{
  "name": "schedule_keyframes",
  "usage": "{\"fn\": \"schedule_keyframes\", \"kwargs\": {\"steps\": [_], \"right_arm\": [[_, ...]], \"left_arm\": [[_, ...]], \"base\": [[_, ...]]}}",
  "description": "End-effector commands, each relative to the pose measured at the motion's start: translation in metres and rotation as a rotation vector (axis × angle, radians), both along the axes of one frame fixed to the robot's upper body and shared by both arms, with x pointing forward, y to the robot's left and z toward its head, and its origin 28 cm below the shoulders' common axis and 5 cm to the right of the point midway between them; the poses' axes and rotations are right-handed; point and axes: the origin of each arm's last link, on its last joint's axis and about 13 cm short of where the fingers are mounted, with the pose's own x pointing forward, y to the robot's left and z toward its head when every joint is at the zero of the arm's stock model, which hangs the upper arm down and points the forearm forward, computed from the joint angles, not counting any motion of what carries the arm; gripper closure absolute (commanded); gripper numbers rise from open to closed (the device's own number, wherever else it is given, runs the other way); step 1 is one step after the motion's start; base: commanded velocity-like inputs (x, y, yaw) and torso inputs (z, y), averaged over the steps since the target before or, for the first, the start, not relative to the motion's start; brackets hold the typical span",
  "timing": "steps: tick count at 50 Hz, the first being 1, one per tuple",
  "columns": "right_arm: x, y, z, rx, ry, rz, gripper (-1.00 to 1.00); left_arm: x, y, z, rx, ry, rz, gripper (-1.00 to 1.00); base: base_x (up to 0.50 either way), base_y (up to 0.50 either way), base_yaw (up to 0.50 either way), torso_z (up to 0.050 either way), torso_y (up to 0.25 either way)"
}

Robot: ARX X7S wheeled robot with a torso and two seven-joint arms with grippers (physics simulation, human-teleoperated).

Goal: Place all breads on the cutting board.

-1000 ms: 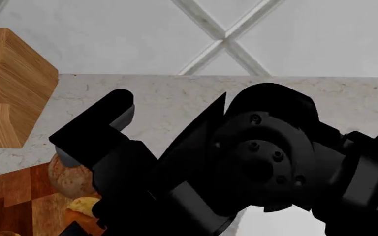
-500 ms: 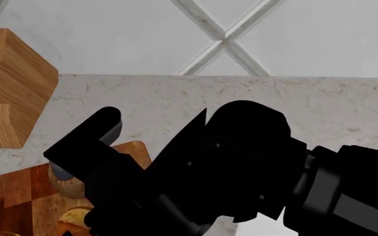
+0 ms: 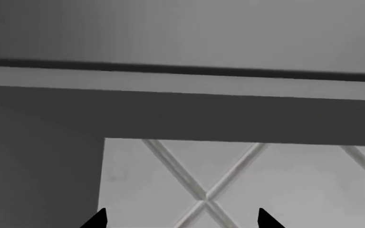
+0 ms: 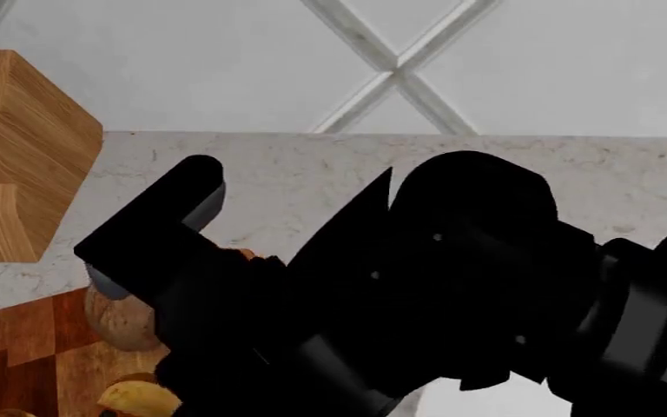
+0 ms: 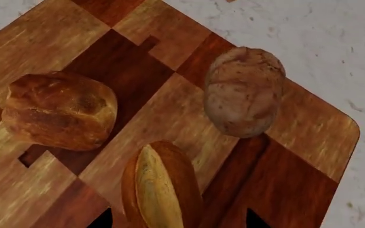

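In the right wrist view the cutting board point(image 5: 296, 142) of reddish and tan strips lies on the marble counter and bears three breads. These are a dull brown egg-shaped roll point(image 5: 244, 92), a golden-brown crusted loaf point(image 5: 59, 110) and a long yellow-orange piece point(image 5: 160, 185). My right gripper point(image 5: 176, 219) is open just above the board, its tips apart on either side of the long piece, which rests on the board. In the head view the board point(image 4: 9, 347), the roll point(image 4: 119, 321) and the long piece point(image 4: 136, 398) show at lower left. My left gripper point(image 3: 181, 219) is open and empty, facing the tiled wall.
A thick pale-wood block point(image 4: 15, 148) stands on the counter at the left, behind the board. My right arm point(image 4: 426, 287) fills the middle of the head view and hides part of the board. The marble counter point(image 4: 542, 174) runs back to the tiled wall.
My right arm dipped toward the board half a second ago and has risen back a little. The long yellow piece now shows lower and nearer in the head view.
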Motion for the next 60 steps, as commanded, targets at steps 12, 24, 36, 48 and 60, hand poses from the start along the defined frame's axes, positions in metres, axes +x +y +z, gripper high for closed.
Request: {"fn": "schedule_keyframes", "kwargs": {"steps": [12, 24, 36, 48, 60], "right_arm": [[-0.048, -0.029, 0.063, 0.106, -0.279, -0.093, -1.00], [-0.103, -0.049, 0.071, 0.112, -0.726, -0.265, -1.00], [-0.125, -0.063, 0.044, 0.292, -1.172, -0.443, -1.00], [-0.140, -0.077, 0.033, 0.343, -1.319, -0.549, -1.00], [-0.136, -0.100, 0.013, 0.423, -1.411, -0.635, -1.00]], "left_arm": [[0.000, 0.002, -0.005, 0.047, 0.008, 0.011, -1.00], [-0.004, 0.006, -0.009, 0.030, 0.011, -0.002, -1.00], [-0.003, 0.001, -0.007, 0.040, 0.015, -0.009, -1.00], [-0.003, -0.003, -0.008, 0.046, 0.024, -0.011, -1.00], [-0.007, -0.004, -0.027, 0.045, 0.062, 0.001, -1.00]], "base": [[0.00, 0.02, 0.01, 0.000, 0.000], [0.00, 0.02, 0.01, -0.003, 0.000], [0.00, 0.02, 0.02, -0.004, 0.000], [0.00, 0.02, 0.01, -0.001, 0.000], [0.00, 0.02, 0.01, -0.004, 0.000]]}}
